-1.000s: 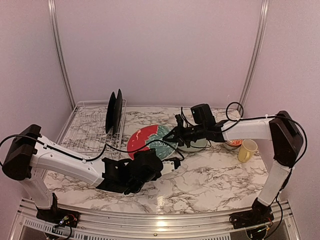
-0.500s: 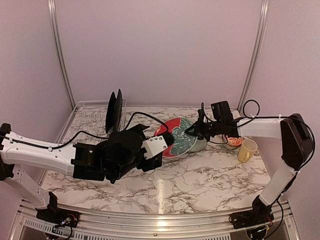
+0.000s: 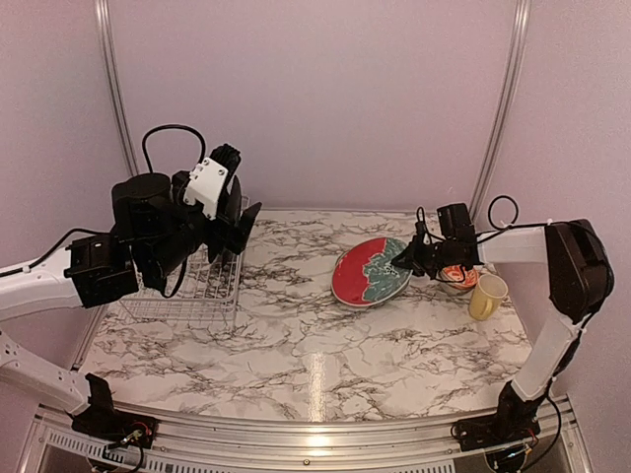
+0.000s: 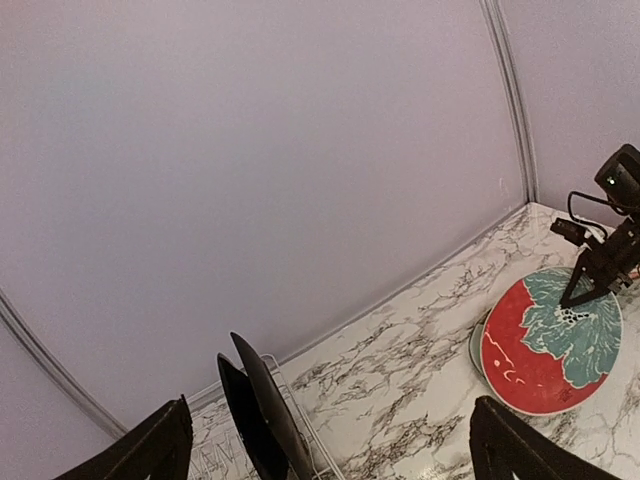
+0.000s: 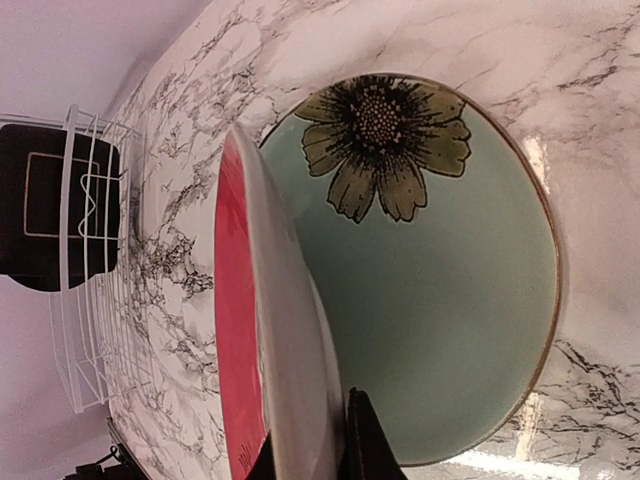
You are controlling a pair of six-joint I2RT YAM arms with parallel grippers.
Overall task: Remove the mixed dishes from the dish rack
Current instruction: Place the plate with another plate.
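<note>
**Fingers split the work: right pinches the red plate, left spread wide over the rack**

The right fingers (image 5: 365, 440) are clamped on the rim of the red plate (image 3: 370, 273), and the left fingers (image 4: 160, 450) stand fully apart with nothing between them, raised above the back of the rack.

The marble worktop (image 3: 315, 345) carries everything. At its left rear sits the dish rack (image 3: 187, 286), with two black plates (image 4: 255, 400) upright in its slots. The red plate, out of the rack, is held on edge at right of centre, tilted, with its back just beside the pale green plate (image 5: 430, 300). Whether the two plates touch I cannot tell. To the right of them, near the right arm, sit the red-and-white bowl (image 3: 458, 278) and the yellow mug (image 3: 485, 296).

The step in hand looks like setting the red plate down while the left arm goes for a black plate. To do it well, I would tip the plate slowly until it rests fully, either flat on the worktop or settled on the green plate, and only then let go, since a plate freed on edge could roll or clatter. On the left, the open fingers should straddle the rim of one plate only, then lift straight up along the slot.
</note>
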